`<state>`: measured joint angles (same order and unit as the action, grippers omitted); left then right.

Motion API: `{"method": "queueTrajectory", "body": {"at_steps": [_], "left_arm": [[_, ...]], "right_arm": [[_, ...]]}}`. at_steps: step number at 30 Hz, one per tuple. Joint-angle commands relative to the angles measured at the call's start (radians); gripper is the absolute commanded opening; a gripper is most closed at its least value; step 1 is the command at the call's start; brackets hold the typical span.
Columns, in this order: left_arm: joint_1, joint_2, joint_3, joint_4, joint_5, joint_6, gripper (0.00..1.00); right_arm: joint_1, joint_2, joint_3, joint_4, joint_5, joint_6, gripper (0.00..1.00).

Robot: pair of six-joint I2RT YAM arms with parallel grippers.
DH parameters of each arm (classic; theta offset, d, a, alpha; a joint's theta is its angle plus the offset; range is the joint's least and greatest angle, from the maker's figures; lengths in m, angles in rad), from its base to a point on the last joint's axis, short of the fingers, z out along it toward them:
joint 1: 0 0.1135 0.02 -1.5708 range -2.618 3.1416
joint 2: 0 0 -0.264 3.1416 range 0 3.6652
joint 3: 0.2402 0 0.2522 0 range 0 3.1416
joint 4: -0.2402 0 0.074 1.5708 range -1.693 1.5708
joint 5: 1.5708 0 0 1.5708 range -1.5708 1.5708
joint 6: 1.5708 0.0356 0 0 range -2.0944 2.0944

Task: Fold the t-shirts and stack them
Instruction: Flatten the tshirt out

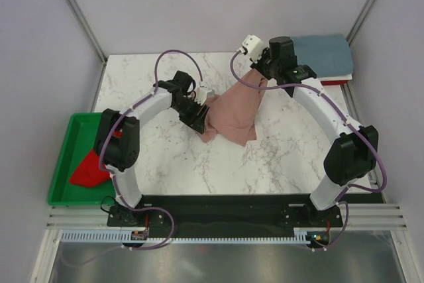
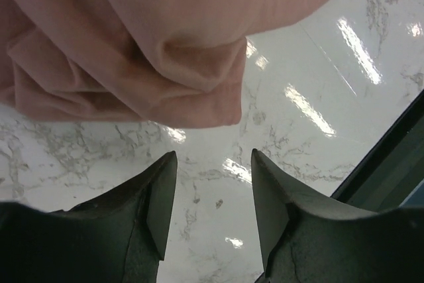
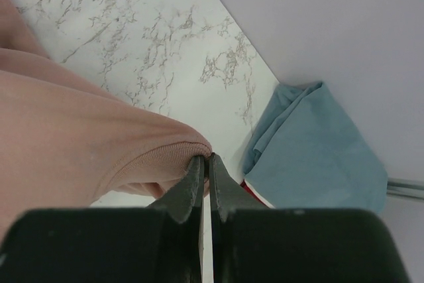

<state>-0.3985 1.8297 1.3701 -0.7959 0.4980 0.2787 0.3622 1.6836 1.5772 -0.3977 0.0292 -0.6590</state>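
At the middle of the table (image 1: pixel 285 154) the pink shirt (image 1: pixel 232 114) is half lifted. Your right claw (image 3: pixel 207 164) is pressed together on a hemmed edge and holds it up toward the far right, so the cloth slopes down to a bunched heap on the marble. Your left claw (image 2: pixel 213 193) hovers just beside the low left end of that heap, fingers spread, nothing between them. This looks like the spreading-out step, before any fold. Next you need the left claw to close on a free edge of the low end, so both can pull the shirt flat. The grey-blue shirt (image 1: pixel 322 54) lies folded in the far right corner, likely the stack, and the red shirt (image 1: pixel 88 171) sits in the green tray (image 1: pixel 59 193).
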Motion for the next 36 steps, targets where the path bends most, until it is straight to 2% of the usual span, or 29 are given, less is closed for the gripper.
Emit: {"method": "queueTrajectory", "body": {"at_steps": [1,5,10,13,16,17,18,21,26,30,36], "left_arm": [[-0.028,0.087,0.090,0.030,-0.054,0.008,0.57],[-0.060,0.192,0.180,0.027,-0.124,0.005,0.57],[-0.065,0.247,0.233,0.012,-0.170,0.002,0.55],[-0.065,0.263,0.238,0.011,-0.167,0.010,0.43],[-0.065,0.272,0.231,0.011,-0.156,0.020,0.23],[-0.065,0.272,0.224,0.011,-0.150,0.027,0.11],[-0.065,0.270,0.221,0.011,-0.147,0.027,0.04],[-0.063,0.244,0.210,0.012,-0.139,0.031,0.02],[-0.062,0.073,0.190,0.006,-0.147,0.046,0.02],[-0.051,-0.113,0.173,-0.025,-0.179,0.080,0.02],[-0.027,-0.392,0.101,-0.074,-0.245,0.161,0.02]], "right_arm": [[-0.016,0.011,0.017,0.040,-0.026,0.029,0.00],[-0.052,0.044,0.046,0.040,-0.074,0.050,0.00],[-0.080,0.047,0.047,0.040,-0.101,0.071,0.00],[-0.088,0.045,0.032,0.042,-0.106,0.082,0.00],[-0.089,0.044,0.014,0.042,-0.107,0.088,0.00],[-0.089,0.042,0.010,0.043,-0.107,0.090,0.00],[-0.091,0.042,0.007,0.043,-0.107,0.093,0.00],[-0.094,0.033,0.006,0.043,-0.103,0.105,0.00],[-0.092,-0.019,0.029,0.037,-0.104,0.113,0.00],[-0.092,-0.145,0.015,0.030,-0.165,0.102,0.00],[-0.094,-0.335,-0.032,-0.010,-0.225,0.174,0.00]]}}
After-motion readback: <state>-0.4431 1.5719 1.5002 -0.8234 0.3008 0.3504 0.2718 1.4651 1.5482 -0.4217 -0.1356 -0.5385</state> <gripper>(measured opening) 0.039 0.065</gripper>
